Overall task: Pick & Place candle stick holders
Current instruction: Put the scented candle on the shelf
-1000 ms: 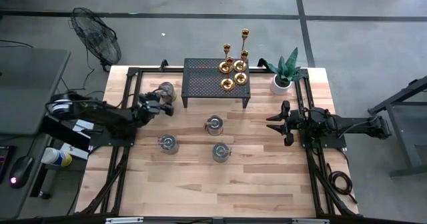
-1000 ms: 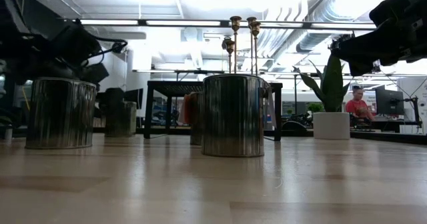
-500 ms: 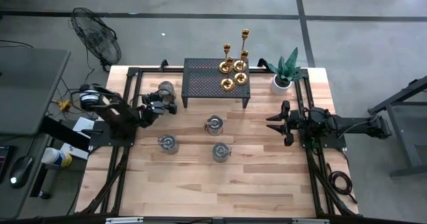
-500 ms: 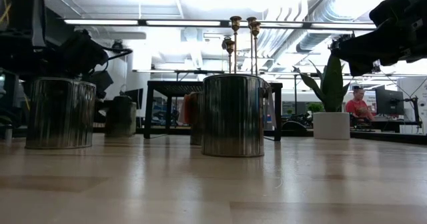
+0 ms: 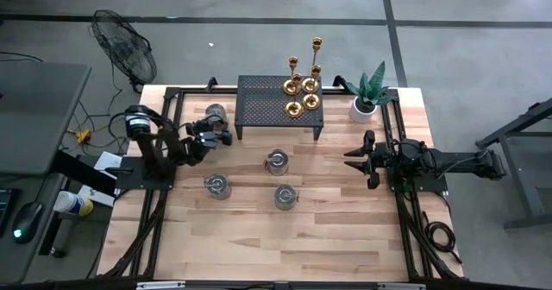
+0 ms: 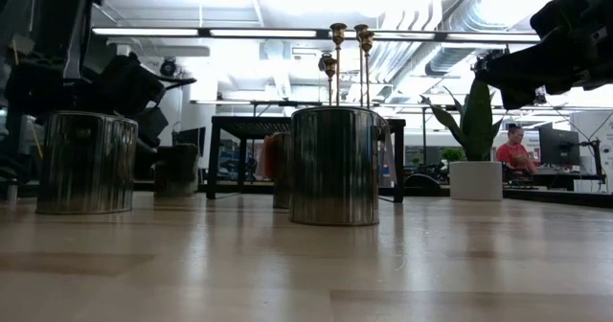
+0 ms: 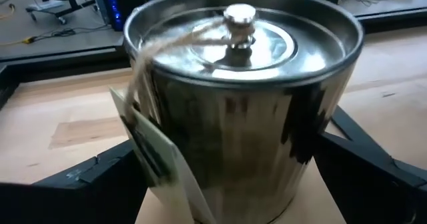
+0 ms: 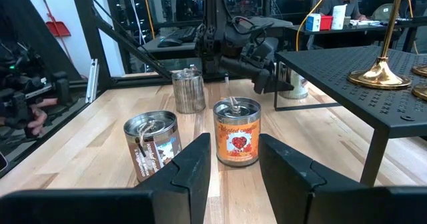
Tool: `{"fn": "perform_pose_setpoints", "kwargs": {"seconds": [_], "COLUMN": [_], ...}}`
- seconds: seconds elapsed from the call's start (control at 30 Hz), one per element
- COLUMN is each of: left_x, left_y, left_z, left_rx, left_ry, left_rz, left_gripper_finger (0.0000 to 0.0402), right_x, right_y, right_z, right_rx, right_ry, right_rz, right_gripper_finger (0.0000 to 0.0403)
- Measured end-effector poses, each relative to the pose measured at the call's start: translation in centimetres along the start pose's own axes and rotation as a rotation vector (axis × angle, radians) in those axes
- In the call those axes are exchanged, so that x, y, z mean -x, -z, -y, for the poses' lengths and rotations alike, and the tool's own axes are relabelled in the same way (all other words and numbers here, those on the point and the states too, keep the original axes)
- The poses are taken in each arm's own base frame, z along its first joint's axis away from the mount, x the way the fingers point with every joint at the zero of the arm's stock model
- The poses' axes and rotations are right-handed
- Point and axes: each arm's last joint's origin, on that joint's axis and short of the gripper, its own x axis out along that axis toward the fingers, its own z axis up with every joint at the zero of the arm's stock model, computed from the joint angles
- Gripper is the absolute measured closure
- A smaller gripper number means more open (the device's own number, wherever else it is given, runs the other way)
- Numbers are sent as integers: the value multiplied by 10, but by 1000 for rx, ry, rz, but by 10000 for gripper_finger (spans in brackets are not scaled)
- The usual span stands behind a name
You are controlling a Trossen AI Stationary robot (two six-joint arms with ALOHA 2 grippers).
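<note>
- High view: we see the candle stick holders (image 5: pixel 303 87) clustered at the right end of a black perforated metal shelf (image 5: pixel 263 106) at the bench's (image 5: pixel 259 238) far edge, their round flared brass bases packed close, so each probably has to be lifted out by its thin stem. The left gripper (image 5: pixel 214 130) sits just beside a tin at the shelf's left end; three more lidded tins (image 5: pixel 276 162) stand apart on the pale wood. The right gripper (image 5: pixel 357 159) waits near the bench's right edge, below a potted plant (image 5: pixel 368 96).
- Low view: the slender gold stems (image 6: pixel 337 63) rise above the shelf, behind a ribbed, mirror-bright tin (image 6: pixel 335 166) that hides their bases.
- Left wrist view: a shiny steel tin (image 7: pixel 240 97) with a knobbed lid and a hanging paper tag fills the frame between the left fingers (image 7: pixel 93 184), which stand wide at either side of it. Whether they touch its wall, we cannot tell.
- Right wrist view: the right fingers (image 8: pixel 193 167) are parted and hold nothing. One polished brass base (image 8: pixel 380 74) rests on the shelf's mesh top, well apart from this gripper; we judge no holder has been grasped yet.
</note>
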Motion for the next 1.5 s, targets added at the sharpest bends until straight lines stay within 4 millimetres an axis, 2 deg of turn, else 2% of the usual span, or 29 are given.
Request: {"fn": "perform_pose_setpoints", "kwargs": {"seconds": [0.27,0.8,1.13,1.5], "left_x": [-7,-15,-19,-43], "left_y": [5,17,14,2], "left_z": [7,9,15,18], "left_rx": [70,30,31,48], "left_ry": [-4,-108,-115,-133], "left_rz": [64,113,130,144], "left_gripper_finger": [18,18,18,18], "right_x": [0,0,0,0], "right_y": [0,0,0,0], "right_z": [0,0,0,0], "right_rx": [0,0,0,0], "right_ry": [0,0,0,0], "right_rz": [0,0,0,0], "right_gripper_finger": [285,285,285,285]}}
